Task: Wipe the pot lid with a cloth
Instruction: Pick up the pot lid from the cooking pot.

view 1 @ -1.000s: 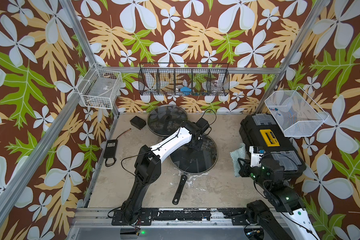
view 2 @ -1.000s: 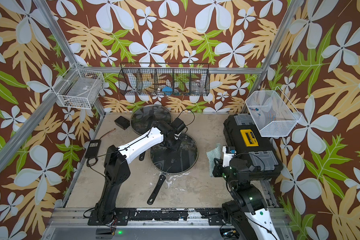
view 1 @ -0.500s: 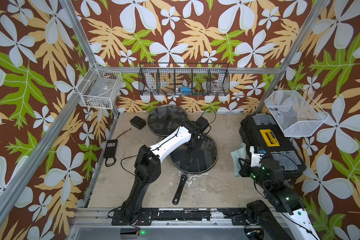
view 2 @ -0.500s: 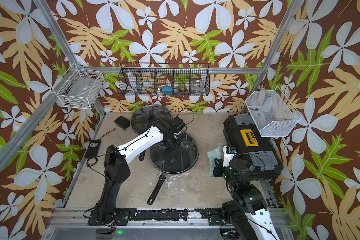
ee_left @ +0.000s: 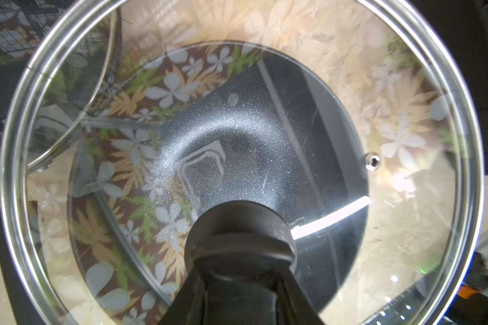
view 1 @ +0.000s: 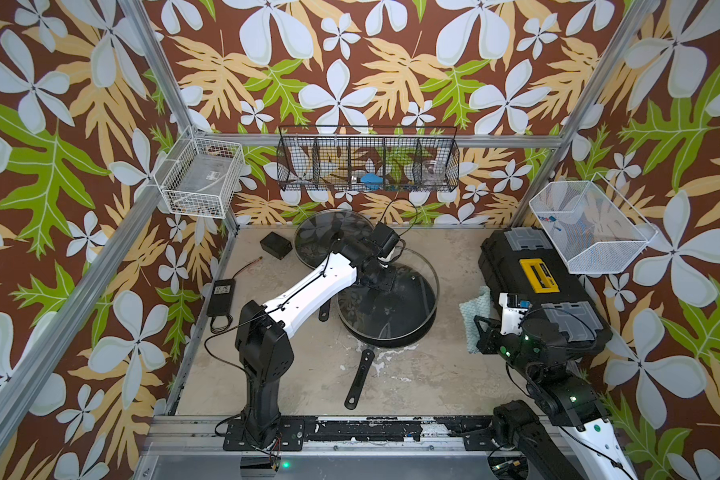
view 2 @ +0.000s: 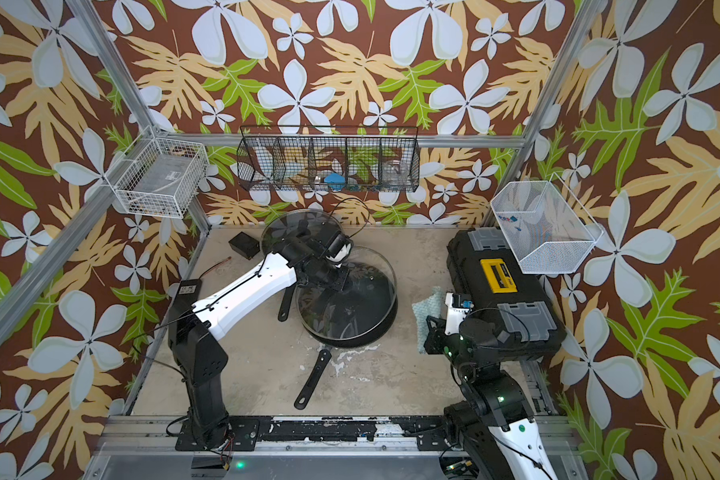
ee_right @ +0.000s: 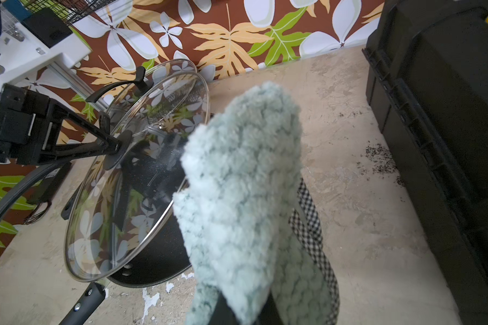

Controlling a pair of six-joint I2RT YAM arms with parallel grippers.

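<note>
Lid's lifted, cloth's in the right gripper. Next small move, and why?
Likely ease the right gripper toward the pot lid until the cloth touches its glass. The left gripper is shut on the lid's handle, holding it tilted over the pan; the cloth is gripped but clear of the lid, so no wiping contact yet.

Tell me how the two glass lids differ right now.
The pot lid is gripped by its handle in the left gripper's fingers; the other lid is untouched. The pot lid hangs tilted above the frying pan; the other lid sits by the back wall. Both are round clear glass with metal rims and black handles.
</note>
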